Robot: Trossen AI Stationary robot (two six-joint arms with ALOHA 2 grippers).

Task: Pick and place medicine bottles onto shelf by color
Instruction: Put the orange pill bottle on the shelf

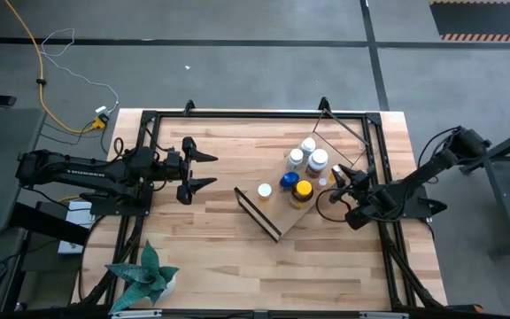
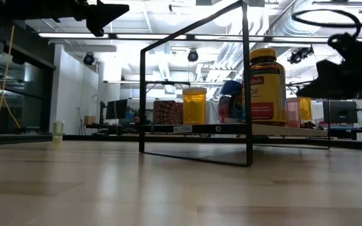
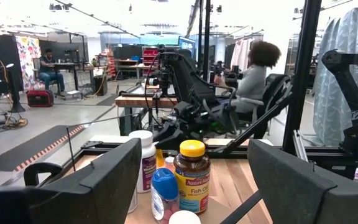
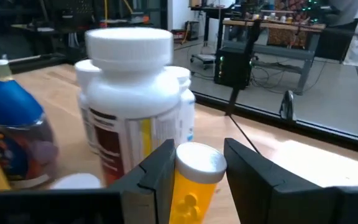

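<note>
The amber bottle [image 3: 191, 176] reads "Nature Made Fish Oil". The right gripper [image 4: 194, 168], at the shelf's [image 1: 268, 221] three o'clock, pinches a small orange bottle [image 4: 191, 186]. The left gripper [image 1: 204, 170] has its jaws spread.

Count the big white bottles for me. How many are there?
3, bunched together on the shelf: the back white bottle, the left white bottle and the right white bottle. None looks hidden from above.

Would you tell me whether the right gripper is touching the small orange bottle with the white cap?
Touching: the right wrist view shows the right gripper closed against the small orange bottle.
</note>
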